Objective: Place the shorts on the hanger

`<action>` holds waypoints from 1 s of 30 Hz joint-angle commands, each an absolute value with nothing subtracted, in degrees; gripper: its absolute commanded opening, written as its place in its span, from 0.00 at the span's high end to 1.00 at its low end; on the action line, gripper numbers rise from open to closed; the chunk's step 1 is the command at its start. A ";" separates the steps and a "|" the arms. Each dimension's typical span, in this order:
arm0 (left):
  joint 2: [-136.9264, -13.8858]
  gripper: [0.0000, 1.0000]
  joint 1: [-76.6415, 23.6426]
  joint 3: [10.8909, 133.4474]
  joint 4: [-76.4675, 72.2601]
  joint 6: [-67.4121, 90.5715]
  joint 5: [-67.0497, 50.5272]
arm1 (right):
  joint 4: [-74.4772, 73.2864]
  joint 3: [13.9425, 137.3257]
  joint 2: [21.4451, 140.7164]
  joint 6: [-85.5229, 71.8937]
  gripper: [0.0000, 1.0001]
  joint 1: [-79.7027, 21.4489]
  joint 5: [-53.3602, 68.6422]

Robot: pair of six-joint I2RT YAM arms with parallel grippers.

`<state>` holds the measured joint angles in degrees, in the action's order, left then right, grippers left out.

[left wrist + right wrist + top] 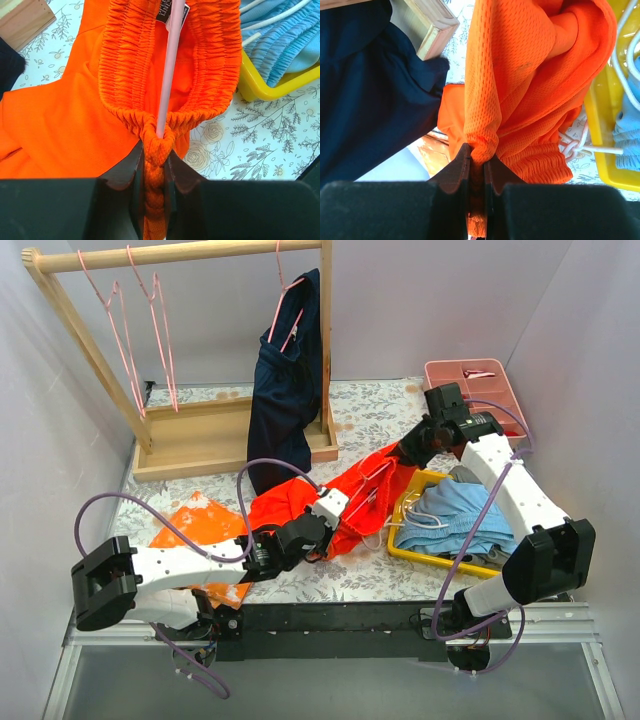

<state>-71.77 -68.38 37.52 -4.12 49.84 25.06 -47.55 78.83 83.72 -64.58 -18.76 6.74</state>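
Left gripper (154,150) clamped on bunched elastic waistband of shorts (65,115), fabric pinched between jaws. Just beyond jaws, pink hanger (168,60) wire runs straight away across waist opening. Right gripper (477,159) closed on fold of same shorts. Navy garment (370,90) left of its jaws, yellow tray (600,125) right. Likely step: working waistband onto wire. Advice: keep both pinches firm, pull waistband taut between grippers, avoid snagging mesh on tray.
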 commanded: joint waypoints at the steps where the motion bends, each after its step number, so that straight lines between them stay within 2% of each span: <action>1: -67.59 1.00 -67.76 41.65 -1.06 50.71 27.16 | -47.02 78.58 81.04 -59.86 0.90 -18.81 9.14; 2: -67.24 1.00 -67.76 42.97 1.47 50.80 26.81 | -46.15 78.23 80.43 -59.16 0.82 -18.81 9.23; 3: -66.89 1.00 -67.85 43.76 2.80 50.97 26.37 | -45.79 77.87 80.16 -58.54 0.65 -18.81 9.32; 5: -66.53 1.00 -67.76 46.13 7.00 51.68 25.84 | -44.13 76.56 78.93 -56.78 0.48 -18.81 9.40; 6: -66.19 1.00 -67.76 46.93 8.42 52.03 25.14 | -43.43 76.20 78.49 -55.91 0.34 -18.81 9.58; 8: -65.40 1.00 -67.76 49.46 12.89 53.61 24.70 | -42.37 75.85 77.35 -53.36 0.25 -18.81 10.37; 9: -64.87 1.00 -67.85 50.27 14.40 54.40 24.61 | -42.02 76.11 77.08 -52.39 0.18 -18.81 10.55; 13: -61.01 1.00 -67.76 55.01 21.17 56.25 24.00 | -42.10 79.79 76.47 -48.09 0.08 -18.81 11.60; 18: -58.98 1.00 -67.76 62.65 31.80 57.22 23.82 | -40.70 86.73 75.59 -42.28 0.02 -18.90 13.79; 25: -58.88 1.00 -67.76 79.69 46.12 56.95 23.73 | -35.69 92.98 73.48 -36.57 0.02 -18.90 13.63; 30: -61.69 1.00 -67.76 97.09 58.78 56.60 24.78 | -30.52 93.60 72.34 -32.53 0.01 -18.90 11.51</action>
<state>-61.34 -67.99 85.25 50.00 56.82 23.09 -36.93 91.70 73.82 -38.22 -18.76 12.93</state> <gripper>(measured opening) 0.128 0.985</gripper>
